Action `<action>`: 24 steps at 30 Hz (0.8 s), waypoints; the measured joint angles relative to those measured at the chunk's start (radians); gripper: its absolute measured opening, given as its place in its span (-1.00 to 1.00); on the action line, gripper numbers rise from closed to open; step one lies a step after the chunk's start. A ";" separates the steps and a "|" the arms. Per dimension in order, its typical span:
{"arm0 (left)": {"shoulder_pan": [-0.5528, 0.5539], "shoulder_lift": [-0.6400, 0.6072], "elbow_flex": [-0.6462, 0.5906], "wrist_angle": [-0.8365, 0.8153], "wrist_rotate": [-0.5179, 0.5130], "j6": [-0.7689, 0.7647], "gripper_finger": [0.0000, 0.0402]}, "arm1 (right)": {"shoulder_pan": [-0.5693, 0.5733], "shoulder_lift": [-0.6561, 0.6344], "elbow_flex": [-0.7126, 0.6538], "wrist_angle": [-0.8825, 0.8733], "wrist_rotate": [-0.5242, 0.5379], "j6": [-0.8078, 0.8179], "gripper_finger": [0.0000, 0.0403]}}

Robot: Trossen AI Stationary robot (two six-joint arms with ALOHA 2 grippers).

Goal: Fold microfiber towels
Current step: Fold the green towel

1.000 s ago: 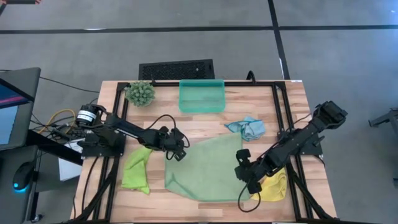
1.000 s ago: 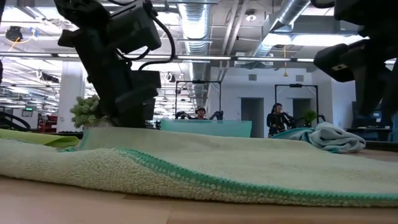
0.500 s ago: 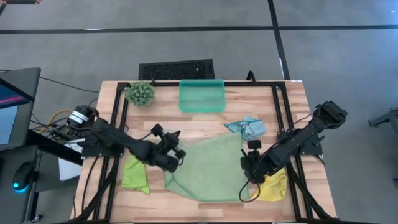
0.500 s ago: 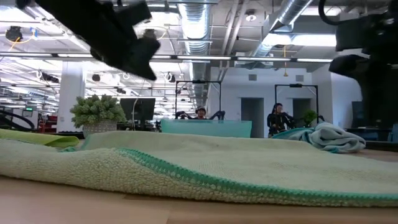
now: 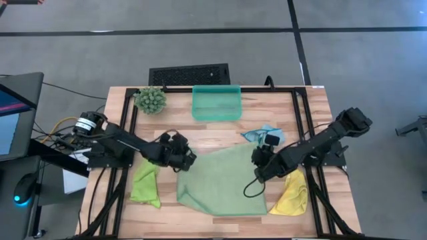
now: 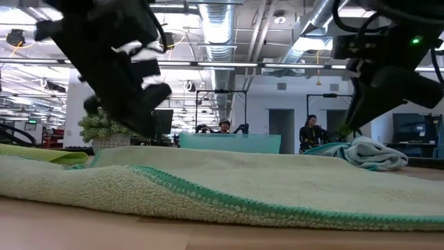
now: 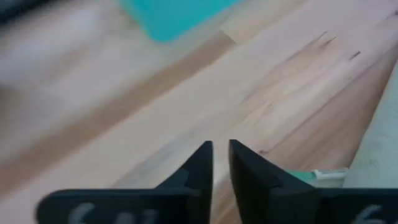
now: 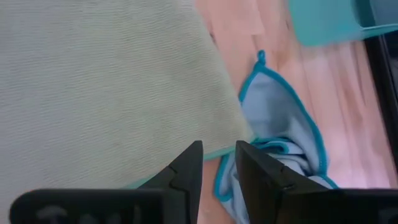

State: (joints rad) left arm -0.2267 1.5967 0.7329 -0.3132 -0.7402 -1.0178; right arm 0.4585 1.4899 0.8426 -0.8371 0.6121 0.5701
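Both arms have shifted since a second ago: my right gripper [image 5: 257, 167] has come up from the near right corner of the sage towel [image 5: 223, 181] to its far right corner, and the left gripper [image 5: 185, 160] has swung up and sits just off the towel's far left corner.

From the left wrist I see the fingers [image 7: 200, 165] with a narrow gap between them and nothing in it, only bare wood of the surface [image 5: 213, 133] ahead and a strip of towel edge at the side. From the right wrist the fingers [image 8: 189, 163] stand slightly parted too, empty, hanging over the towel's corner where it meets the blue towel [image 8: 280, 124].

The sage towel lies spread in the middle, not yet folded. A lime towel [image 5: 145, 181] is bunched on the left, a yellow one [image 5: 290, 199] on the right under the arm, and the blue one is crumpled near the teal tray [image 5: 216, 103].

My read is that the step is to take the two far corners and fold them toward the near edge. To do it well I'd:
- drop each gripper onto its own corner, pinching the hem only
- keep the right one clear of the blue towel, which lies just beside that corner
- lift both together and level, so the fold line stays straight
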 joint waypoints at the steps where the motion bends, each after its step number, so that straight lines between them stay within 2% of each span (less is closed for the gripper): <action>1: 0.014 0.000 -0.022 0.062 0.038 0.027 -0.62 | -0.004 0.000 0.000 0.000 0.000 -0.002 -0.41; 4: 0.048 0.000 -0.087 0.251 0.167 0.086 -0.41 | -0.009 0.000 0.000 0.000 -0.001 -0.002 -0.41; 6: 0.061 0.000 -0.119 0.314 0.195 0.081 -0.29 | -0.004 0.000 0.000 0.005 0.000 -0.002 -0.41; 9: 0.067 0.000 -0.148 0.331 0.231 0.052 -0.19 | 0.013 0.000 0.000 0.014 -0.001 -0.002 -0.41; 12: 0.063 0.000 -0.152 0.331 0.287 0.063 -0.18 | 0.032 0.000 0.000 0.020 0.000 -0.002 -0.41; 18: 0.056 0.006 -0.152 0.331 0.300 0.100 -0.40 | 0.048 0.000 0.000 0.033 0.009 -0.002 -0.41; 21: 0.051 0.006 -0.152 0.330 0.295 0.151 -0.63 | 0.052 0.000 0.000 0.031 0.008 -0.002 -0.41; 24: 0.017 0.000 -0.141 0.321 0.208 0.173 -0.92 | 0.051 0.000 -0.003 0.034 -0.001 0.005 -0.41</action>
State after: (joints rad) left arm -0.2094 1.5968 0.5920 0.0075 -0.5326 -0.8448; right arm 0.5094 1.4902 0.8398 -0.8032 0.6111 0.5749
